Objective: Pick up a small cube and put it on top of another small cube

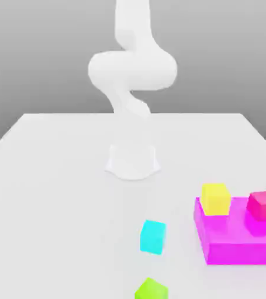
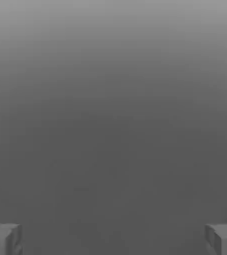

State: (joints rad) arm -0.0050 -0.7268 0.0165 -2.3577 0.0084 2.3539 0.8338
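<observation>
From my station I see no bin or tray; the nearest thing to a holder is the flat magenta block (image 1: 237,245), a low slab at about four o'clock from the arm's base (image 1: 132,162). Two cubes sit on its top face: a yellow cube (image 1: 215,198) on the corner nearest the base, and a pink cube (image 1: 263,205) toward the exterior view's right.

The cyan cube (image 1: 152,236) rests on the white table (image 1: 53,193) at roughly six o'clock from the base, apart from the slab. A green cube (image 1: 151,289) lies beyond it along the same line.

Every block looks matte, flat-coloured and sharp-edged. The arm (image 1: 132,70) is smooth, white and rounded.

In the hand view my gripper (image 2: 113,239) has its grey fingertips (image 2: 3,239) spread wide with nothing between them.
</observation>
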